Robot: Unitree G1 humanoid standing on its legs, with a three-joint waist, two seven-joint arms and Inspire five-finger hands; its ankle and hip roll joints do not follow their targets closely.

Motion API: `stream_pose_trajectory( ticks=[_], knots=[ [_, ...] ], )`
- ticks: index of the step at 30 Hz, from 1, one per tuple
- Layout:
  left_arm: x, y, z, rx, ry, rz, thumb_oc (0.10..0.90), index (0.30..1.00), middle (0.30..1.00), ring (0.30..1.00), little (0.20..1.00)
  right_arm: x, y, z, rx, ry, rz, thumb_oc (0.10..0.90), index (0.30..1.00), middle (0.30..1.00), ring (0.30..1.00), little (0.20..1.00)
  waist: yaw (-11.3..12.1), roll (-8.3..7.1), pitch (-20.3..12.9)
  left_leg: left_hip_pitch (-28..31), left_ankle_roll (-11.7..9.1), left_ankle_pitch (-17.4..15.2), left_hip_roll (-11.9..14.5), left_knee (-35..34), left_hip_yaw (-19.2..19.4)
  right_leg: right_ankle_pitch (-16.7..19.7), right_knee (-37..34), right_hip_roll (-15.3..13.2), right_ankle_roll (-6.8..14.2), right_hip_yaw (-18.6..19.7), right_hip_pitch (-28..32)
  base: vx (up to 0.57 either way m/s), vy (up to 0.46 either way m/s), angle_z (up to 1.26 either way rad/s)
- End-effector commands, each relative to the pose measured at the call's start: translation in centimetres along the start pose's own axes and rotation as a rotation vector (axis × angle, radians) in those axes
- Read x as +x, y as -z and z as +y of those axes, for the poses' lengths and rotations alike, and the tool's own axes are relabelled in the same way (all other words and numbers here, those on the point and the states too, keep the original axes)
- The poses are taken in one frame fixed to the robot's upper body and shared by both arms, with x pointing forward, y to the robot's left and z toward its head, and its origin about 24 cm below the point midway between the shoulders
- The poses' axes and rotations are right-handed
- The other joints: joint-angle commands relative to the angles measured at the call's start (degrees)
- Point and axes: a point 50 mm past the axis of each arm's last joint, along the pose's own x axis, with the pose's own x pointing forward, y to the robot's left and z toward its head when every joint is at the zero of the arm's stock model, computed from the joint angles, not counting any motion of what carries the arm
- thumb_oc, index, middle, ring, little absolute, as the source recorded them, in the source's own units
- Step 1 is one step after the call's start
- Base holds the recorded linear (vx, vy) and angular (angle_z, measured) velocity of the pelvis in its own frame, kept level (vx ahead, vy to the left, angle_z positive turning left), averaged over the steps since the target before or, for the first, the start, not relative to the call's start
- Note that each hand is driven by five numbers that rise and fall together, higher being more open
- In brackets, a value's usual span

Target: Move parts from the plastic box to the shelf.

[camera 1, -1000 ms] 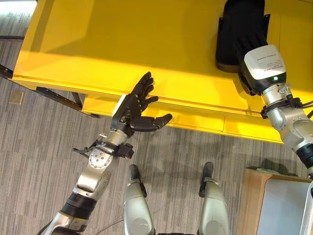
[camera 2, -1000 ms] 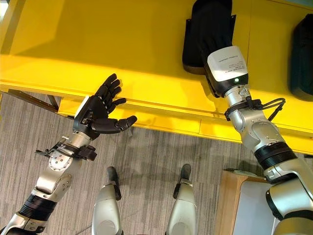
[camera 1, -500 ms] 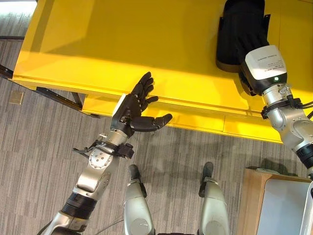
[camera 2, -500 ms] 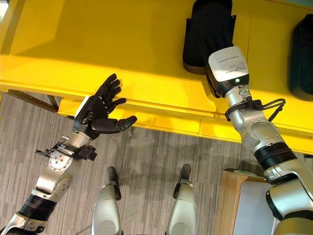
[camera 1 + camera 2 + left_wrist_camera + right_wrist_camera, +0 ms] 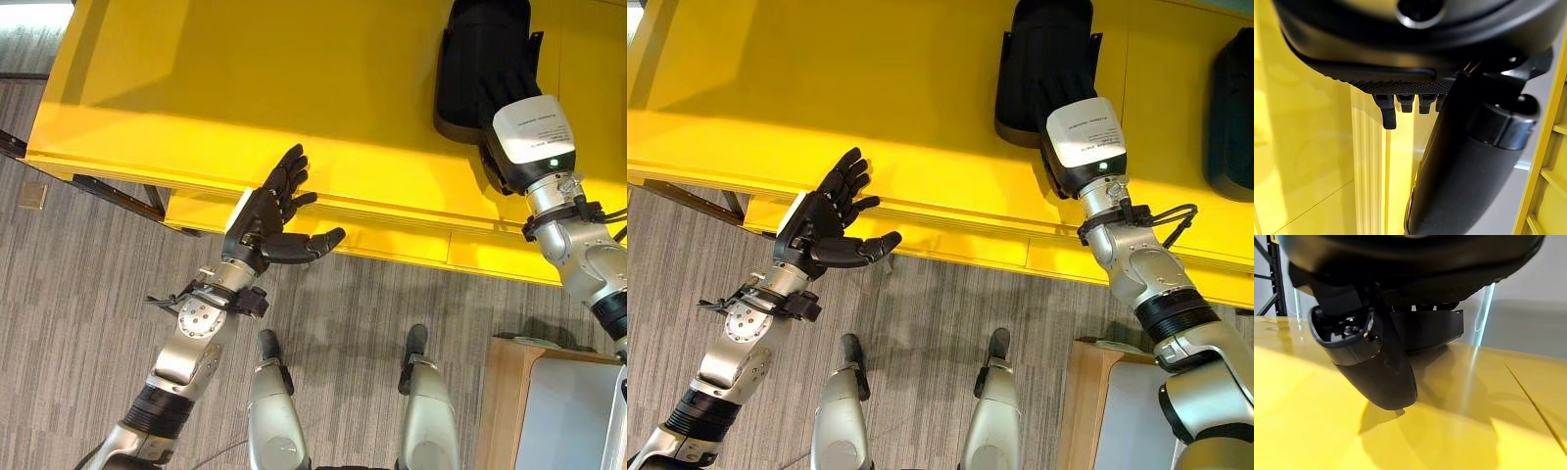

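Note:
A black part [image 5: 1043,34] lies on the yellow shelf [image 5: 294,88] at the far right. My right hand [image 5: 1060,98] rests on the part's near end with its fingers straight along it. In the right wrist view the thumb [image 5: 1371,362] hangs just above the shelf top, and the part [image 5: 1432,328] lies past it. My left hand [image 5: 263,217] hovers open in front of the shelf's front edge, palm facing right and thumb out to the side, holding nothing.
A second black part [image 5: 1236,108] lies on the shelf at the far right edge. A wooden stand [image 5: 509,392] with a pale grey box [image 5: 573,411] on it stands at the lower right. Grey carpet [image 5: 78,294] lies below the shelf.
My right wrist has drawn back slightly toward me and to the right. The left hand has not moved.

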Motion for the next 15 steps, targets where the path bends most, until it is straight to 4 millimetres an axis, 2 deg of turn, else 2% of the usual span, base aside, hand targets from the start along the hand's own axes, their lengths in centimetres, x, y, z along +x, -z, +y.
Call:
stream_pose_trajectory(
  ticks=[1,15],
  knots=[
    [-0.03,-1.59,-0.80,-0.009,0.038,-0.113,0.900,1.000,1.000,1.000,1.000,0.94,1.76,-2.41,-0.024,0.135,0.089,0.900,1.000,1.000,1.000,1.000,-1.88,0.00,-1.60,1.59,4.34,-2.68,-3.34,-0.63,-1.50,-11.03,8.28,5.23,-3.49,2.07,-1.05,0.00,0.000,0.00],
    [0.04,-1.67,-0.75,-0.010,0.039,-0.115,0.900,1.000,1.000,1.000,1.000,1.02,1.61,-2.55,-0.023,0.142,0.084,0.900,1.000,1.000,1.000,1.000,-2.03,0.09,-1.64,1.62,4.42,-2.67,-3.40,-0.76,-1.42,-11.02,8.31,5.23,-3.47,2.19,-1.20,0.00,0.000,0.00]
  ],
)
